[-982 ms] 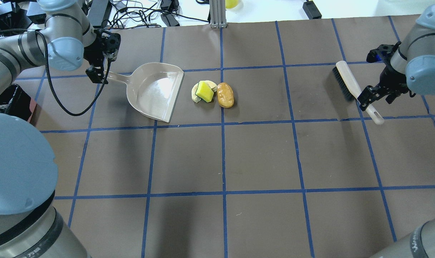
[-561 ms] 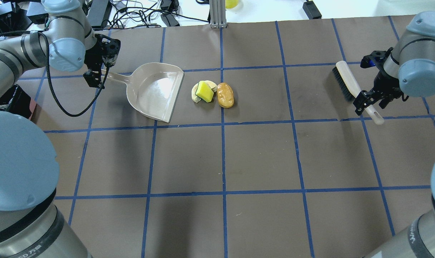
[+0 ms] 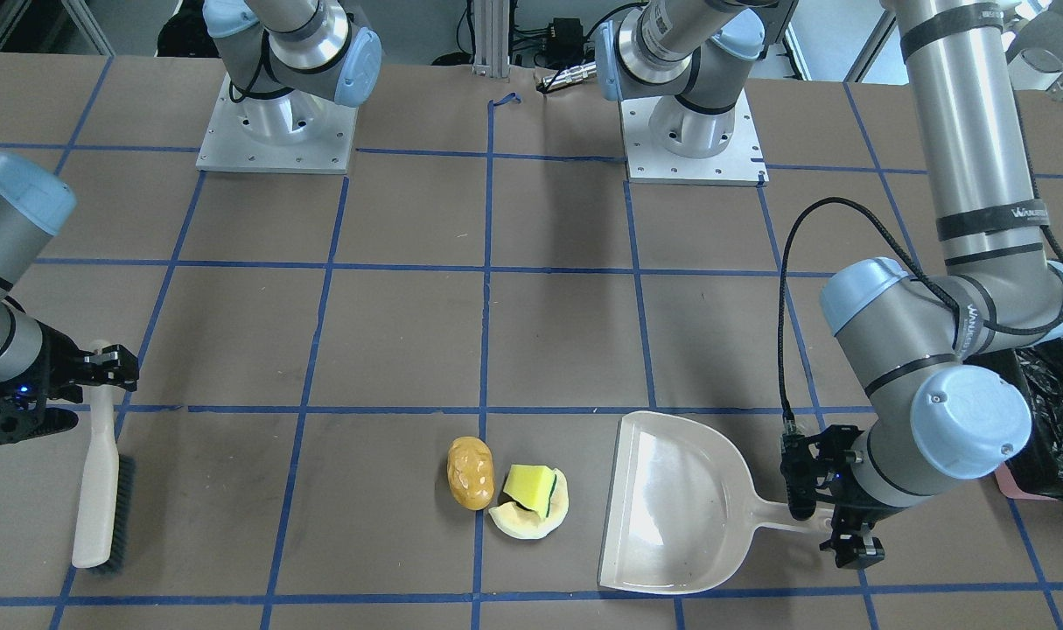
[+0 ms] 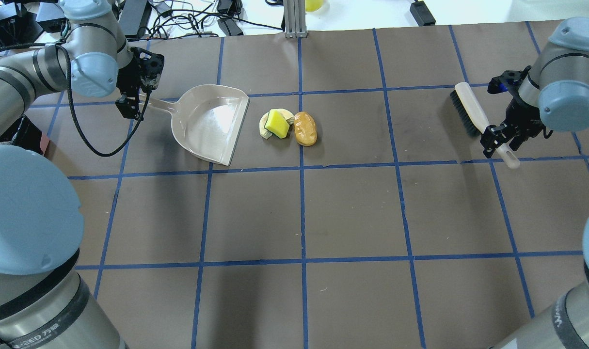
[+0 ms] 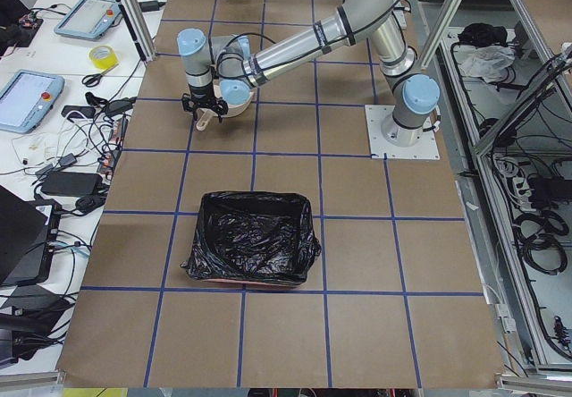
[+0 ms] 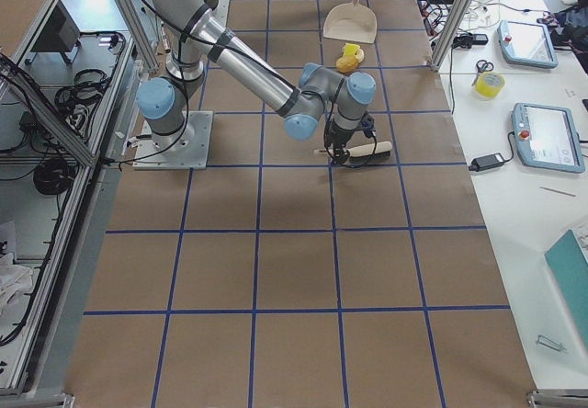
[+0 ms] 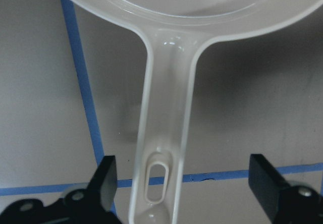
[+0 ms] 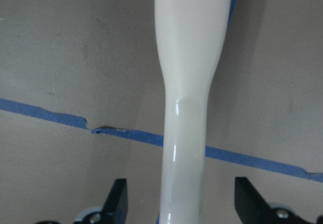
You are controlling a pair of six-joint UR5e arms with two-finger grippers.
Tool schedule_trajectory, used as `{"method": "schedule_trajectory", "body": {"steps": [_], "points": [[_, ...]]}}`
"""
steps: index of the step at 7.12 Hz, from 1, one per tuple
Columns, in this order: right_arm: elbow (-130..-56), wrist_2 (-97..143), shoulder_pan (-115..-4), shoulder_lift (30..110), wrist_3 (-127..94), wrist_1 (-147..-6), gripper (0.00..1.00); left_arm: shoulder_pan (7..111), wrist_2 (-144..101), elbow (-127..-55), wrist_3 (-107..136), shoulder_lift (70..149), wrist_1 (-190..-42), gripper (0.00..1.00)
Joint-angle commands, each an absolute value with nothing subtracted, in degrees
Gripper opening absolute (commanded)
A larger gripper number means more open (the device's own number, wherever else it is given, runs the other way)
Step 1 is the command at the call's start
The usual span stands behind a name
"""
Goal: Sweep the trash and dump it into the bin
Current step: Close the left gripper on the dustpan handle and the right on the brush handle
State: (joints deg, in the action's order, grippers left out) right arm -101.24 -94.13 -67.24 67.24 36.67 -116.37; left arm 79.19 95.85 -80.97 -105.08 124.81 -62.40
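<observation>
Left gripper (image 7: 182, 181) and right gripper (image 8: 182, 200) gape empty astride dustpan (image 7: 164, 108) and brush (image 8: 189, 57) handles; centre, lower, then clamp squarely.

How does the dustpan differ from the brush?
The dustpan is a wide beige scoop; the brush is narrow, white, with black bristles. The dustpan lies beside the trash; the brush lies far from it. Shared: left end effector and right end effector, both open, straddle their handles.
</observation>
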Motion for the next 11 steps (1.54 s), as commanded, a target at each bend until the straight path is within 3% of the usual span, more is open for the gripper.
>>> {"method": "schedule_trajectory", "body": {"steps": [1, 2, 3, 6, 11], "points": [[-101.2, -93.7, -67.2, 67.2, 36.6, -116.3, 0.44, 79.3, 95.5, -80.9, -105.1, 125.2, -62.2, 0.66], [-101.2, -93.9, -67.2, 67.3, 36.6, -116.2, 0.19, 79.3, 95.5, -80.9, -105.1, 125.2, -62.2, 0.53], [-101.2, -94.3, -67.2, 67.4, 36.6, -115.8, 0.0, 79.3, 95.5, -80.9, -105.1, 125.2, -62.2, 0.48], [-100.1, -93.5, -67.8, 68.5, 34.9, -114.7, 0.0, 79.6, 95.5, -80.9, -105.0, 125.2, -62.2, 0.34], [-99.9, -87.3, -84.6, 69.8, 5.2, -110.5, 0.0, 80.9, 96.2, -81.0, -104.9, 125.2, -62.2, 0.3]]}}
